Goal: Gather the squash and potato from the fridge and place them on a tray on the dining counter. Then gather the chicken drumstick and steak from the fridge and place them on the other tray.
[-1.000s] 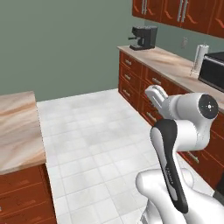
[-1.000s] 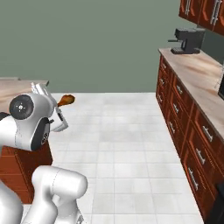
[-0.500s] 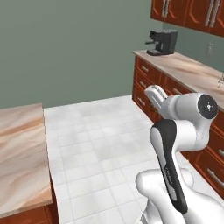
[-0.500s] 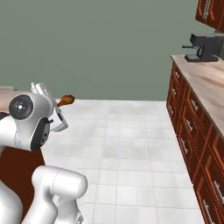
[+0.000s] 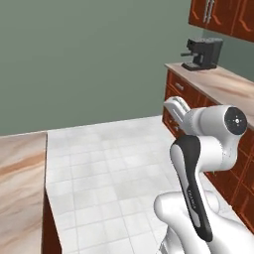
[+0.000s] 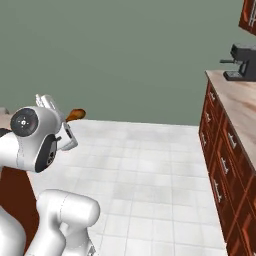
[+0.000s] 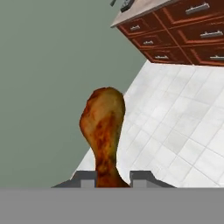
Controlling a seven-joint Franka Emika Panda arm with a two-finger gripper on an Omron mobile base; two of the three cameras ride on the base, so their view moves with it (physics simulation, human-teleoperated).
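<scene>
Hand view shows the gripper (image 7: 113, 178) clamped on the narrow bone end of the chicken drumstick (image 7: 103, 131), its meaty end projecting clear ahead, carried above the tiled floor (image 7: 175, 127) beside the dining counter (image 5: 17, 178), presumably for transport toward a tray.

A white tiled floor (image 5: 114, 168) ran from the green wall to the wall table (image 5: 225, 84), whose marbled top sat over red-brown drawers. A black coffee machine (image 5: 202, 53) stood on that table at its end nearest the wall. Across the floor from the coffee machine lay the dining table (image 5: 20, 168), beige-tan marbled.
</scene>
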